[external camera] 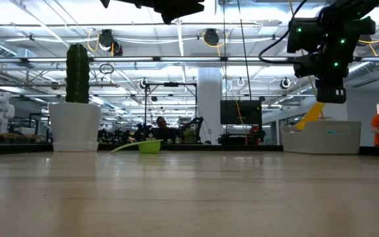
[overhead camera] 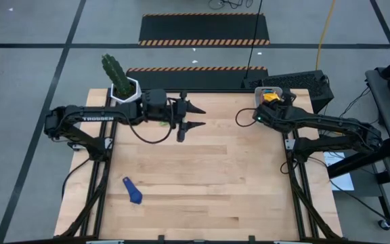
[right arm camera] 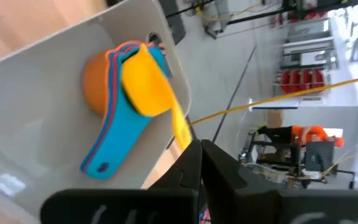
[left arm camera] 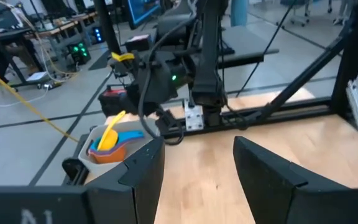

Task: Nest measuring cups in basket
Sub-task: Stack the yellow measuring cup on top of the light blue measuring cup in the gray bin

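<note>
Your right gripper (right arm camera: pixel 194 163) pinches the yellow cup's (right arm camera: pixel 146 84) handle over the basket (overhead camera: pixel 268 92) at the table's 1 o'clock corner, where at least three nested cups (right arm camera: pixel 114 118) sit, while one dark blue cup (overhead camera: pixel 133 190) lies at 7 o'clock, one green cup (external camera: pixel 147 146) rests near the cactus pot (overhead camera: pixel 123 93), and your left gripper (overhead camera: pixel 195 116) hovers half open at 11 o'clock.

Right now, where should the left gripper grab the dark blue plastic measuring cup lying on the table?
Pinch the dark blue plastic measuring cup across its flat handle, probably, from straight above: it lies alone on the wooden table, handle clear of the bowl.
</note>
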You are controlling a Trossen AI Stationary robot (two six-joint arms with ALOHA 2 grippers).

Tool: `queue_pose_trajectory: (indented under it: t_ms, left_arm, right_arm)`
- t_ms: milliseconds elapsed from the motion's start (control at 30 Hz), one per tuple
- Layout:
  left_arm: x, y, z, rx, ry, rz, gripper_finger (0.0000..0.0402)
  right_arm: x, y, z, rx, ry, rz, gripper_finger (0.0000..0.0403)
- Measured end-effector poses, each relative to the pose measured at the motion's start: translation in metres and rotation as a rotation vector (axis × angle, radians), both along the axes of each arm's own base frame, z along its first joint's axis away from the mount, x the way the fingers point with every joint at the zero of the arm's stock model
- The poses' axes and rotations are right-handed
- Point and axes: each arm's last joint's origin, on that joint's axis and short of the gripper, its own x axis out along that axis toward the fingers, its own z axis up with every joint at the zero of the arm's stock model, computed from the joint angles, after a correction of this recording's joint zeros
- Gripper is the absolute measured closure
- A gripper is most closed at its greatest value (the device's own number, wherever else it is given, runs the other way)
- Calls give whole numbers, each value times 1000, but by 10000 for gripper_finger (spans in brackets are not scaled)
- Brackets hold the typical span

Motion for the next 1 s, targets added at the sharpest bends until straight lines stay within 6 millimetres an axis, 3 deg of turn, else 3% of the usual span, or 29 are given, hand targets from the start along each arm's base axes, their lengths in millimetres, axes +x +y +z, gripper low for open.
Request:
queue_pose_trajectory:
  t_ms: [400, 767, 1000]
  left_arm:
    - [3, -10, 7, -13, -69, 29, 206]
    - [3, -10, 7, 18, -80, 37, 206]
    - [2, -7, 5, 24, -60, 48, 206]
  right_arm:
    - [0, 0, 5, -15, -13, 28, 403]
    - [-20, 11, 24, 17, -178, 89, 403]
    - [-32, 18, 21, 107, -91, 98, 399]
